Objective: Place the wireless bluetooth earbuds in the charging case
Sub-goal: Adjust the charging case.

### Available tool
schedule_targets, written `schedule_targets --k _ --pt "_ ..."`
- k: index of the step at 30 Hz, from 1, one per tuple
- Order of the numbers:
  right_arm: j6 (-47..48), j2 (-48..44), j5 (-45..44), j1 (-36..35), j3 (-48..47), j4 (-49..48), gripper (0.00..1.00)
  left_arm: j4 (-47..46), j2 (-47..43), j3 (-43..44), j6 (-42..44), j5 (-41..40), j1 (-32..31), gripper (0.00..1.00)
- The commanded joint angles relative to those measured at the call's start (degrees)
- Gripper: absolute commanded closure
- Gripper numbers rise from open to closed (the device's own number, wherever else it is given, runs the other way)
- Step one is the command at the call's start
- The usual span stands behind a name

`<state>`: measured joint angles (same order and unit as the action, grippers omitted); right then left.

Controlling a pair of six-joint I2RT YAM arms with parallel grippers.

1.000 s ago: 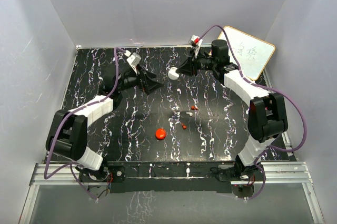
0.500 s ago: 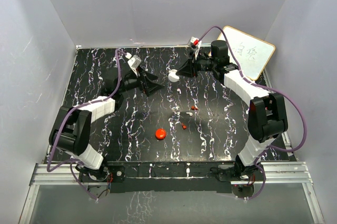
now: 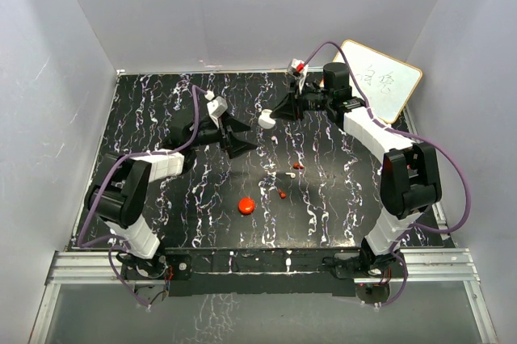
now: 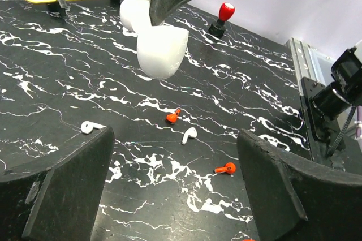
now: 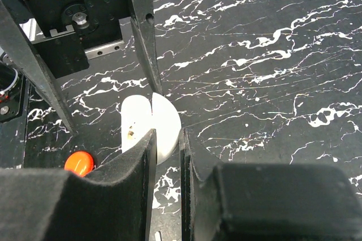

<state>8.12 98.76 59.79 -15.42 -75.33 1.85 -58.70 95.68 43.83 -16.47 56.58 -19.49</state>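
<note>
Left end effector [image 3: 247, 140] neared two red earbuds [image 4: 172, 117], two white earbuds [image 4: 189, 135].

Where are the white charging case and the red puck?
white charging case [image 4: 162, 51], left wrist view, on its nearer rounded shell.
red puck [image 3: 246, 205], top external view, on the middle of its top face.

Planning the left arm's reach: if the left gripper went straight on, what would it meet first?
Probably the white charging case held by the right gripper, ahead of the left gripper; depth is unclear.
</note>
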Motion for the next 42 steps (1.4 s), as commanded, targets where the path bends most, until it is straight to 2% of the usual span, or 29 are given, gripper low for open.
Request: schedule_targets --k 1,8,16,18,24,28,29,30,31,32,38,42 --pt "2.4 0.3 2.1 -0.1 -3.3 0.4 0.92 -2.4 0.7 2.4 5.7 3.7 -0.2 0.13" --pt "6.0 2.3 1.9 -1.0 -4.8 4.0 0.92 -8.3 2.3 2.3 4.8 6.6 -0.3 0.16" --pt "8.2 2.8 0.7 -2.3 -5.3 6.4 0.92 -24.5 7.6 3.0 -4.7 8.9 -0.2 0.33" --pt "8.3 2.6 0.6 -2.4 -5.3 6.6 0.92 -25.4 8.8 4.1 -6.2 10.0 -0.3 0.4" --pt "9.1 2.7 0.5 -2.8 -5.6 7.5 0.92 -28.2 11.0 5.8 -9.3 12.6 -0.2 0.41" --pt "9.4 2.8 0.5 -3.0 -5.8 7.9 0.92 -25.6 11.0 6.6 -8.4 12.7 -0.2 0.42" --pt "9.5 2.8 0.5 -3.1 -5.9 7.9 0.92 -24.1 10.8 6.7 -7.5 12.7 -0.2 0.41" --pt "9.5 2.7 0.4 -3.2 -5.9 7.9 0.93 -22.5 10.4 6.8 -6.6 12.4 -0.2 0.35" --pt "9.5 2.7 0.4 -3.3 -6.0 8.0 0.93 -21.0 10.2 6.7 -5.6 12.3 -0.2 0.08" --pt "9.5 2.7 0.3 -3.4 -6.0 8.1 0.93 -19.6 9.6 6.5 -4.4 12.0 -0.2 0.02" --pt "9.6 2.6 0.1 -3.7 -6.1 8.3 0.93 -7.5 6.0 5.5 3.2 7.3 -0.3 0.01" --pt "9.6 2.3 -0.1 -3.7 -6.2 8.3 0.93 -7.0 5.7 5.1 3.5 6.3 -0.3 0.02"
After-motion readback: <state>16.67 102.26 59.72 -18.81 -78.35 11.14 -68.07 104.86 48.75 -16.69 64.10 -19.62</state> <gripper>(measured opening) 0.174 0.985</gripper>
